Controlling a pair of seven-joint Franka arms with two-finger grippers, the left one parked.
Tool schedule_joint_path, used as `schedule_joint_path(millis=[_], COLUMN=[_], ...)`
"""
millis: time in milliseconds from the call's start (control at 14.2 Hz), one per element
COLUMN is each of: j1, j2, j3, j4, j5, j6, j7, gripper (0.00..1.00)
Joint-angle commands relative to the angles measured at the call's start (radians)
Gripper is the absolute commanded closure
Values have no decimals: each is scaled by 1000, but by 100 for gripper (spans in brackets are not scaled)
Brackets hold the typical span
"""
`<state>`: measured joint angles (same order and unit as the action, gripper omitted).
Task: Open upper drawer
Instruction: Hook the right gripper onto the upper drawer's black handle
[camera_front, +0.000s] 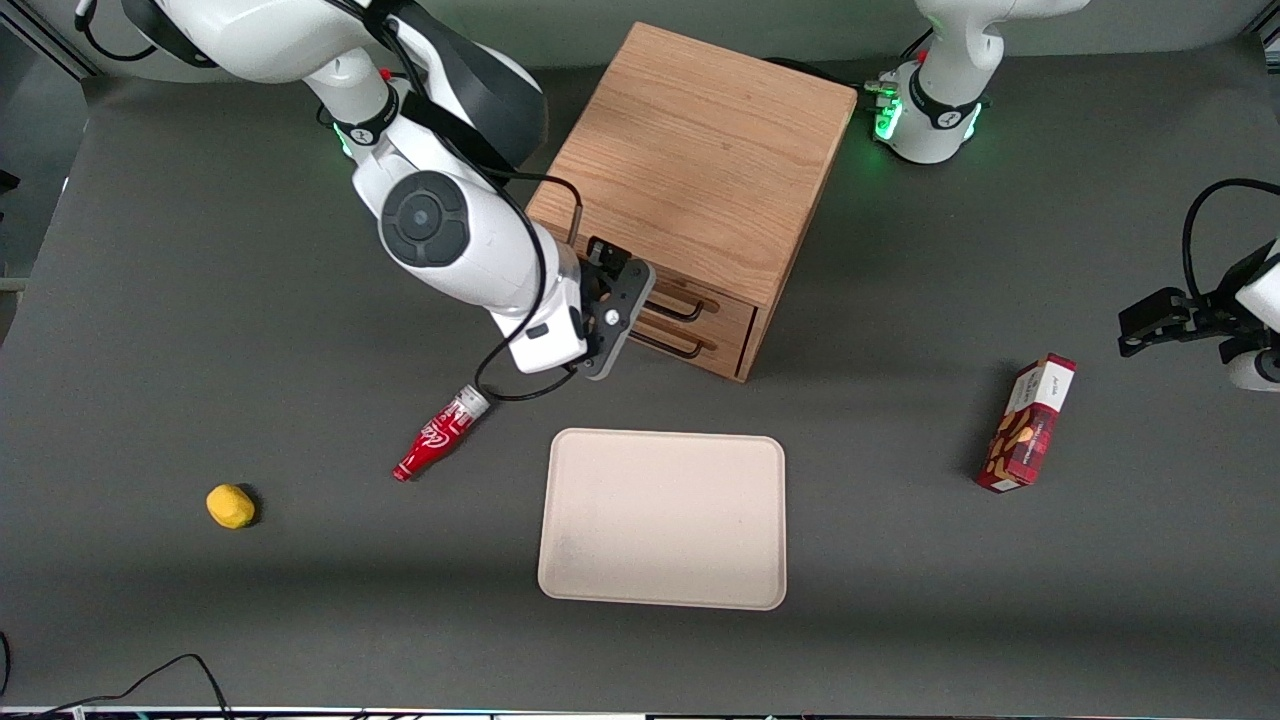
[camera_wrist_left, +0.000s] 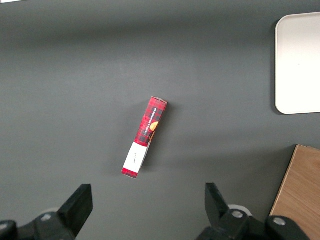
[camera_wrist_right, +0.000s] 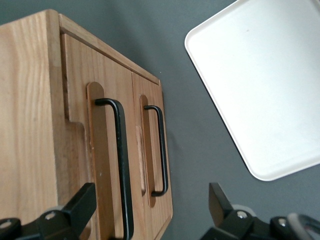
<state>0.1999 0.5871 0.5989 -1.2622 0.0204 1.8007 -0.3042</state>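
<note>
Robotics lab, by every sign. Dark grey counter (camera_front: 900, 600) with white arm bases bolted on, green status lights glowing, loose cables trailing along the edge. Staged props set well apart: wooden cabinet (camera_front: 700, 140), beige tray (camera_front: 662, 520), red bottle (camera_front: 437, 436), lemon (camera_front: 230, 506), snack box (camera_front: 1028, 424). Gripper (camera_front: 625, 300) hanging in front of the cabinet's drawers.

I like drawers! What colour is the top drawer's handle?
Black, a thin bar on the upper drawer, seen best in the right wrist view; the open gripper hovers near it.
</note>
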Motion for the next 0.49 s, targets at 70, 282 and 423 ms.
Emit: schedule_joint_path(millis=[70, 282, 423], j1=[1, 1, 0], j2=[19, 25, 23], j3=[9, 10, 18], j4=[-37, -84, -108], j5=[-11, -10, -10], j6=[42, 88, 91], j7=[1, -3, -15], gripper=[0, 0, 0])
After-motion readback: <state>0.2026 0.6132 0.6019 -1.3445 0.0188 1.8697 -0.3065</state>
